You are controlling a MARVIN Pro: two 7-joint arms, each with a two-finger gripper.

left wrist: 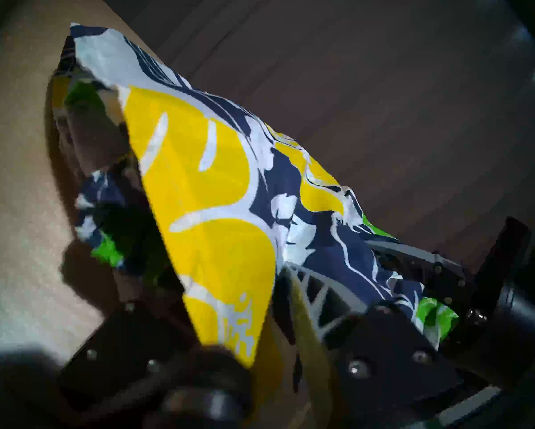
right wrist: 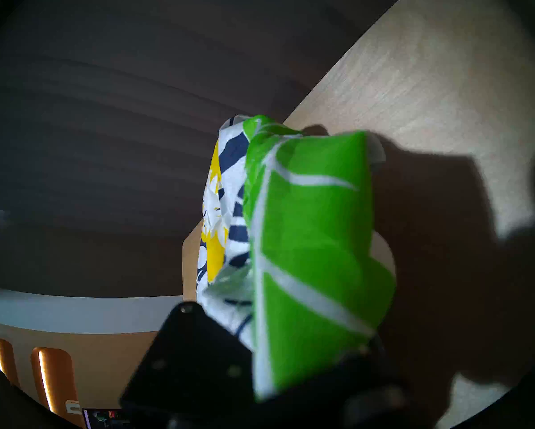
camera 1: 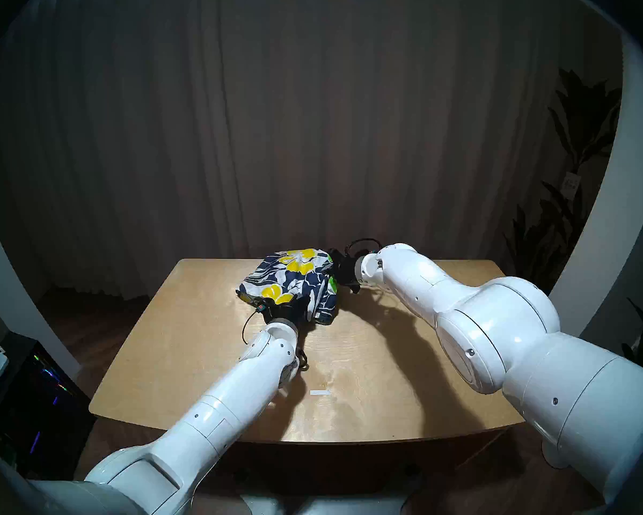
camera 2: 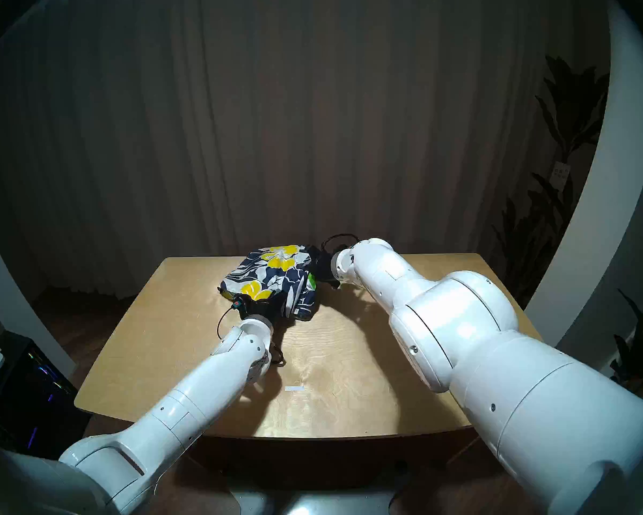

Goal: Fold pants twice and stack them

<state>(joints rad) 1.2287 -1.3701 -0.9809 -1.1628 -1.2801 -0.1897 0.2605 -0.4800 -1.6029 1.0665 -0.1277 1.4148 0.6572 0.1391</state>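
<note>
The floral shorts [camera 1: 294, 284] are bunched at the far middle of the wooden table [camera 1: 368, 373], held up at the right edge by the right arm. No grey pair shows in any view.

The right gripper [camera 1: 336, 276], at the cloth's right edge in the head views, is clamped on a green-leaf section of the shorts; the right wrist view shows that cloth running straight into the dark jaws at the bottom of the frame. The left gripper [camera 1: 275, 310] sits at the lower edge of the bundle. In the left wrist view its lattice finger [left wrist: 319, 295] shows at lower centre with yellow-printed cloth draped across it, and the jaws look parted, though blur leaves it unclear whether they pinch anything.

To fold well, the right grip should hold firm while the left finds a clean corner, then both lower together so the layers land flat.

Only the head views show the black cable loop [camera 1: 303, 360] dangling beneath the left wrist.
</note>
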